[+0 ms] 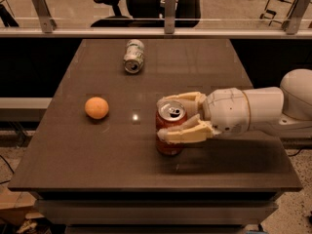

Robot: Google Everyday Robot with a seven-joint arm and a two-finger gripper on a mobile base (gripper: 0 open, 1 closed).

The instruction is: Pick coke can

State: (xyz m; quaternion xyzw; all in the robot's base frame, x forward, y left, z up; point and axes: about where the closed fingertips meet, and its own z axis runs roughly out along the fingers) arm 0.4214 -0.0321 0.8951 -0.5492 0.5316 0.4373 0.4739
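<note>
**Claw (162,119) pinching red aluminium coke can (170,114) near the middle of the counter (87,165)**

Cream-coloured fingers (187,133) of the two-finger claw close on the red aluminium coke can from both sides. One runs across the near face of the can's body, and the other lies against its far side, level with the silver top. The can stands upright on the dark brown, flat counter, a little right of centre and toward the near edge, its pull tab facing up. The thick white robot arm (248,112) reaches in from the right, held roughly level above the counter surface.

A round orange fruit (96,107) sits on the counter to the left of the coke can, well apart from it. A pale green-white can (133,56) lies on its side toward the far edge, its open end turned to the near side. Beyond the counter runs a rail with grey metal posts (169,5), and a black office chair (117,0) shows behind it.
</note>
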